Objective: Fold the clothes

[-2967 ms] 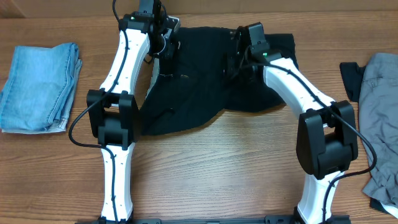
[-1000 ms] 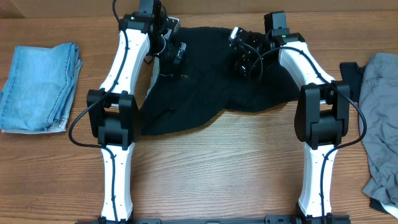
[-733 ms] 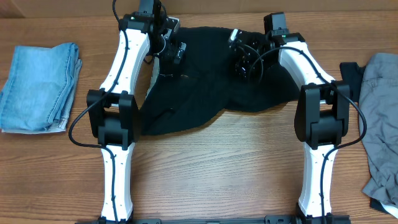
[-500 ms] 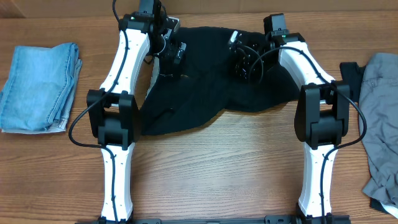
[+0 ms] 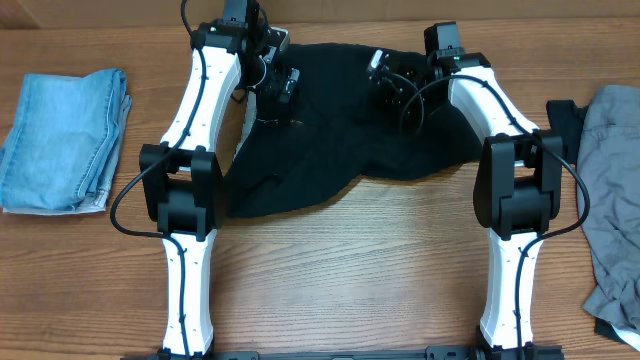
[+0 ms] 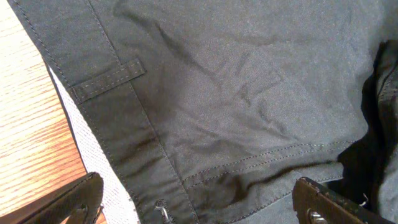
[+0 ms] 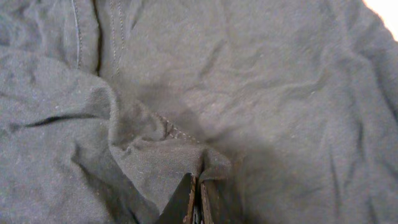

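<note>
Overhead: the black shorts lie spread across the far middle of the wooden counter. The left claw hangs over their upper left part. The right claw sits down on their upper right part. A folded light-blue denim garment lies well apart near the left edge, and a grey garment lies at the right edge.

Left wrist: the claw's fingers stand wide apart, released, with nothing gripped. The shorts' fabric fills the view beneath them. A belt loop crosses the waistband, and a strip of pale lining shows along the edge, just beside bare counter.

Right wrist: the fingers are pressed together, clenched on a raised fold of the shorts' fabric. Creases spread outward from the pinch, and the cloth covers almost the whole view.
</note>
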Controlling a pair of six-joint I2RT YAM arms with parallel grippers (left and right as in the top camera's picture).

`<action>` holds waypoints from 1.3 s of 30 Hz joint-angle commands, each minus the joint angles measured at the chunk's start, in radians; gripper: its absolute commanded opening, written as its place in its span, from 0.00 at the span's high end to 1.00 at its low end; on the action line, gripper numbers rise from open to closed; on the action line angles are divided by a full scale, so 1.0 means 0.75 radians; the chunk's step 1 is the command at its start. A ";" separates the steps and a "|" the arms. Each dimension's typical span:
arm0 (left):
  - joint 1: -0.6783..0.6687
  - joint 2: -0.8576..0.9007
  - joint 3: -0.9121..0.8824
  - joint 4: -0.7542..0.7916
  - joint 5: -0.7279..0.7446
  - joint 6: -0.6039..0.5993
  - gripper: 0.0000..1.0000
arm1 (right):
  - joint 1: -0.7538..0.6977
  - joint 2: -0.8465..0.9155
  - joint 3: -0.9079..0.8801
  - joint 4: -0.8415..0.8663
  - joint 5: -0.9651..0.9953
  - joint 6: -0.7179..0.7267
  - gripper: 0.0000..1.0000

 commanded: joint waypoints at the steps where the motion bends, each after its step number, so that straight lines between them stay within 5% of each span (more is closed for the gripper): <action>1: 0.005 0.029 -0.001 -0.002 0.012 -0.004 0.00 | -0.001 -0.049 0.137 -0.045 -0.041 0.020 0.96; 12: 0.005 0.029 -0.001 -0.002 0.012 -0.004 0.00 | -0.004 -0.197 0.354 -0.833 0.085 0.021 0.96; 19: 0.005 0.029 -0.001 -0.002 0.012 -0.004 0.00 | -0.004 -0.282 0.354 -1.130 0.215 0.292 0.96; 31: 0.005 0.029 -0.001 -0.002 0.012 -0.004 0.00 | -0.020 -0.282 0.352 -1.228 0.548 1.157 0.96; 39: 0.006 0.029 -0.001 -0.002 0.012 -0.004 0.00 | -0.021 -0.370 0.303 -1.228 0.592 1.304 0.96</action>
